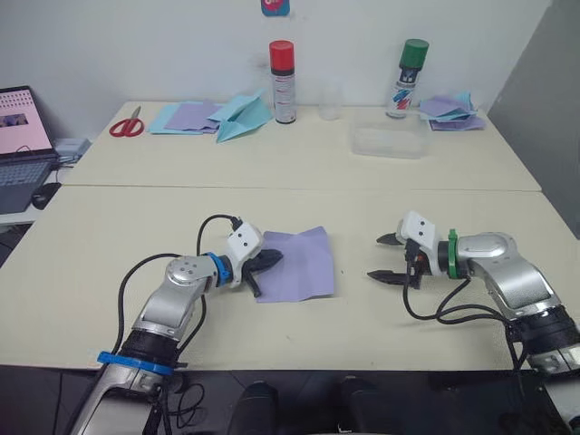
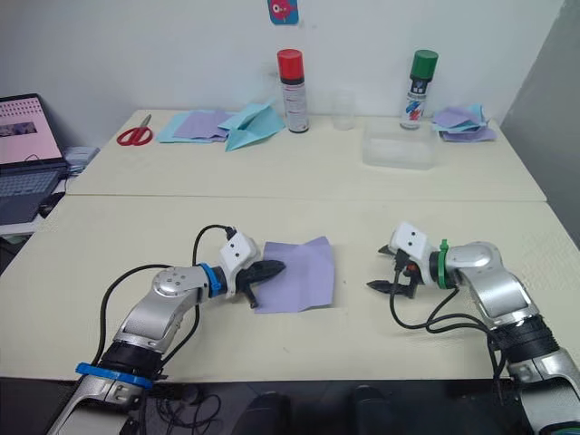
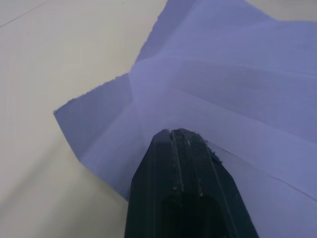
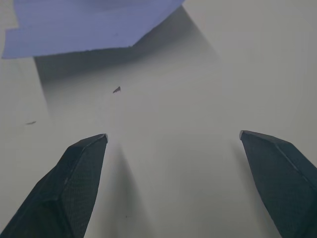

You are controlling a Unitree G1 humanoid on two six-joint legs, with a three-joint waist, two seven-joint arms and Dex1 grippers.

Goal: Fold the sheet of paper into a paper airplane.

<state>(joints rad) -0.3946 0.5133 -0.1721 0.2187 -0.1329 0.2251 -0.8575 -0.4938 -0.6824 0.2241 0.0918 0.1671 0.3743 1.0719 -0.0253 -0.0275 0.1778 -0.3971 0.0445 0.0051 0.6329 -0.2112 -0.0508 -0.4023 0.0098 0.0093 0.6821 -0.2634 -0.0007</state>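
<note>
The sheet of paper (image 1: 304,263) is lavender-purple, creased and roughly square, and lies flat on the near table in front of me. My left gripper (image 1: 267,265) is at its left edge. In the left wrist view its fingers (image 3: 178,144) are shut together with the tips resting on top of the sheet (image 3: 237,84), where several creases meet. My right gripper (image 1: 379,257) hovers open just above the table, a short way right of the sheet, with nothing between its fingers. The right wrist view shows the sheet's near edge (image 4: 89,20) ahead of the open right gripper (image 4: 173,134).
On the far table are a light blue paper plane (image 1: 243,116), piles of purple and blue sheets (image 1: 186,116) (image 1: 449,111), red scissors (image 1: 127,124), a red-capped can (image 1: 283,82), a green-capped can (image 1: 410,77), a clear cup (image 1: 330,104) and a clear tub (image 1: 390,140). A laptop (image 1: 23,136) sits far left.
</note>
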